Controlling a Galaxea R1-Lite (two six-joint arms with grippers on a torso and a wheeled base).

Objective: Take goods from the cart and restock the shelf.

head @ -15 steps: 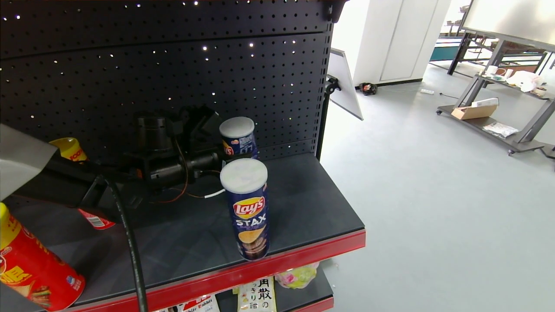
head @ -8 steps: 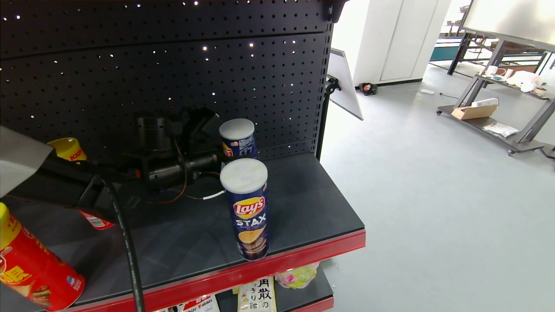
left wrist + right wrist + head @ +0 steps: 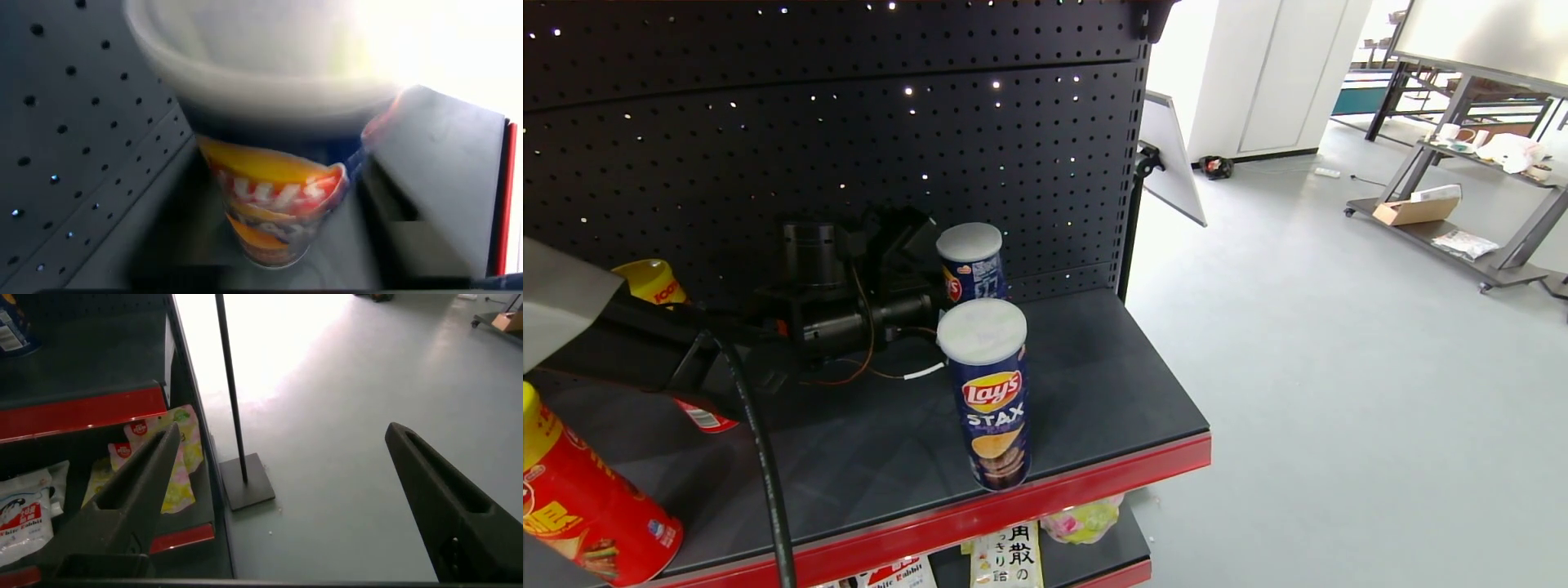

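Two blue chip cans stand upright on the black shelf (image 3: 1094,367): one at the front edge (image 3: 988,392), one at the back (image 3: 970,260) by the pegboard. My left gripper (image 3: 938,287) sits right beside the back can, open, with the can at its fingers. In the left wrist view that can (image 3: 274,204) looms very close, with a dark finger (image 3: 409,212) on each side of it. My right gripper (image 3: 282,474) hangs open with nothing in it over the floor beside the shelf's lower tiers.
A red chip can (image 3: 580,498) leans at the shelf's front left, and another yellow-lidded one (image 3: 652,280) stands behind my left arm. Snack bags (image 3: 1009,555) fill the tier below. The shelf's red lip (image 3: 1029,502) marks its front edge. Open grey floor (image 3: 1339,408) lies to the right.
My left gripper has drawn back slightly to the left from the back blue can, uncovering more of its label. The can itself has stayed in place.
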